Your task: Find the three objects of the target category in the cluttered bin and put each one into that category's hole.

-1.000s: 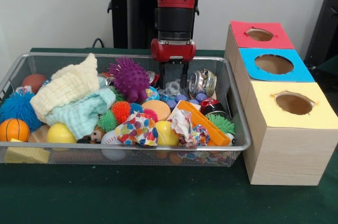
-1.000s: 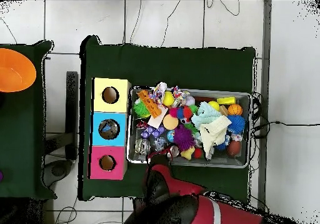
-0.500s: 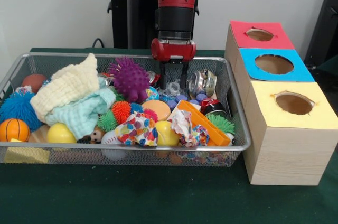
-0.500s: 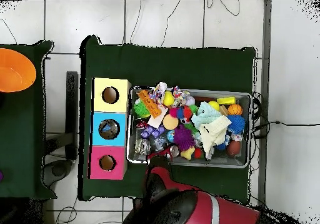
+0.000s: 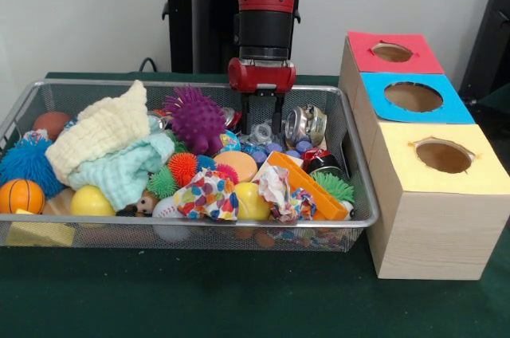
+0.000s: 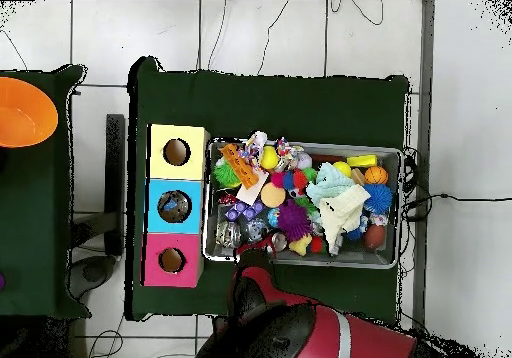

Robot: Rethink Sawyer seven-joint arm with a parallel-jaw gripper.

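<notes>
Dark green cloth on the table [image 5: 239,306], white wall behind, wire mesh bin [image 5: 351,155] packed full and a wooden box [image 5: 434,218] just beside it with three round holes: red top [image 5: 392,53], blue top [image 5: 414,97], yellow top [image 5: 443,156]. Front view only: gripper [image 5: 262,132] hanging down at a tilt into the far part of the bin, two dark fingers [image 5: 277,121] spread apart around a clear plastic piece [image 5: 261,132]; can't tell if actually touching it, so not calling it a grip. Overhead view only: white tiled floor, second green table with an orange bowl [image 6: 22,112], and something dark sitting down in the blue hole [image 6: 174,206]; arm bulk hides the gripper from above. Textures all over: knobbly purple spiky ball [image 5: 195,119], fuzzy blue ball [image 5: 28,164], waffle-knit cream and mint cloths [image 5: 111,147], shiny metal can [image 5: 305,124], smooth yellow balls [image 5: 92,201], crumpled dotted fabric [image 5: 207,194], orange block [image 5: 307,186]. Purple ball crowding the gripper's side, can just beside it on the other.
</notes>
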